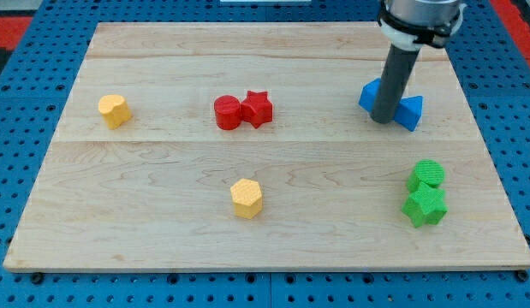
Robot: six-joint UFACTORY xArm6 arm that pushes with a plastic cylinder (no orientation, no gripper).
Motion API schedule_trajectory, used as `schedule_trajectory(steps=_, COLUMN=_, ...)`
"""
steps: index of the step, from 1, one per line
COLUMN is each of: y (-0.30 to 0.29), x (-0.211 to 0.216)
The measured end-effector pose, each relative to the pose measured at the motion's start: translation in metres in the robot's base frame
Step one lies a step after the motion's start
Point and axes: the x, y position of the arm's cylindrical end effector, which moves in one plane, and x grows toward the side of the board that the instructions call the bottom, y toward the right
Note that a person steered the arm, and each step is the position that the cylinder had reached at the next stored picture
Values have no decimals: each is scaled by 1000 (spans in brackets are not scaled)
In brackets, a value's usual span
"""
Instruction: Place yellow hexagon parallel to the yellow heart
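Note:
The yellow hexagon (pixel 247 198) lies on the wooden board, a little left of centre near the view's bottom. The yellow heart (pixel 114 109) lies at the view's left, higher up. My tip (pixel 384 119) is at the view's upper right, far from both yellow blocks. It rests between two blue blocks: a blue block (pixel 370 93) partly hidden behind the rod and a blue triangle (pixel 409 112) just to its right.
A red cylinder (pixel 227 112) and a red star (pixel 257 108) touch each other at upper centre. A green cylinder (pixel 427 174) and a green star (pixel 425 206) sit together at the lower right. The board's edge (pixel 265 267) runs along the view's bottom.

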Motion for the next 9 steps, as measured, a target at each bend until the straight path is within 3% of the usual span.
schedule_trajectory(steps=1, y=-12, x=7)
schedule_trajectory(steps=2, y=-39, x=57)
schedule_trajectory(steps=3, y=-83, x=106)
schedule_trajectory(steps=5, y=-194, x=151)
schedule_trajectory(steps=6, y=-266, x=148)
schedule_trajectory(steps=8, y=-295, x=179)
schedule_trajectory(steps=9, y=-354, x=151)
